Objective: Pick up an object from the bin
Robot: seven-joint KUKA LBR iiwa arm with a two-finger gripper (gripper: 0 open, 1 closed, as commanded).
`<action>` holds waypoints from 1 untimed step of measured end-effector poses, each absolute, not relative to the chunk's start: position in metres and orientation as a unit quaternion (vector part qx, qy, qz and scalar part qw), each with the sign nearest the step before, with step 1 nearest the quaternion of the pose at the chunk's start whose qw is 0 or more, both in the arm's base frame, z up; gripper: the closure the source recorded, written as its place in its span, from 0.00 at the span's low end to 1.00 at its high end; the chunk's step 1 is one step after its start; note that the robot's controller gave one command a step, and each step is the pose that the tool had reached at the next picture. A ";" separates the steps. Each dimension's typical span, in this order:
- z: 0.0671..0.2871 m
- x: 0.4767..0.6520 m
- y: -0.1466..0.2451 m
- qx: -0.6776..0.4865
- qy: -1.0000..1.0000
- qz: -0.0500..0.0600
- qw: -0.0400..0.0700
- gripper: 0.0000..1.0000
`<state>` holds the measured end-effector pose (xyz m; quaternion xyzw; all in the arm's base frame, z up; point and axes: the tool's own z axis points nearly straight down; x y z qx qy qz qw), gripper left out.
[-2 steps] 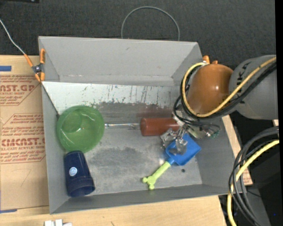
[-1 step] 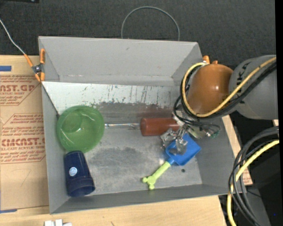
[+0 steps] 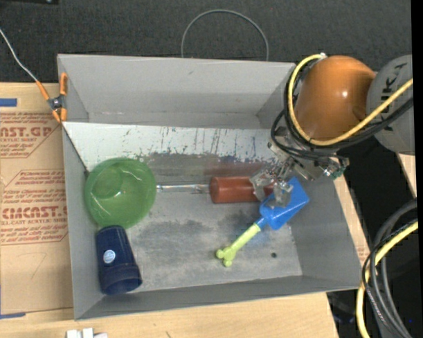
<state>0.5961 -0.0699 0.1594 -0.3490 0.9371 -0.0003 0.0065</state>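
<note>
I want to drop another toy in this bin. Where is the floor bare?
The widest bare patch is the middle of the bin floor, bordered by the green bowl and dark blue cup on the left, the red-handled tool behind and the blue scoop on the right. A smaller one is the front right corner. Crowded at right, under the gripper.

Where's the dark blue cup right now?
In the camera view, the dark blue cup lies in the bin's lower-left corner, just below the green bowl, well left of the hand.
</note>
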 end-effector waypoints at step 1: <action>0.192 0.581 -0.081 -0.345 0.939 0.000 0.005 1.00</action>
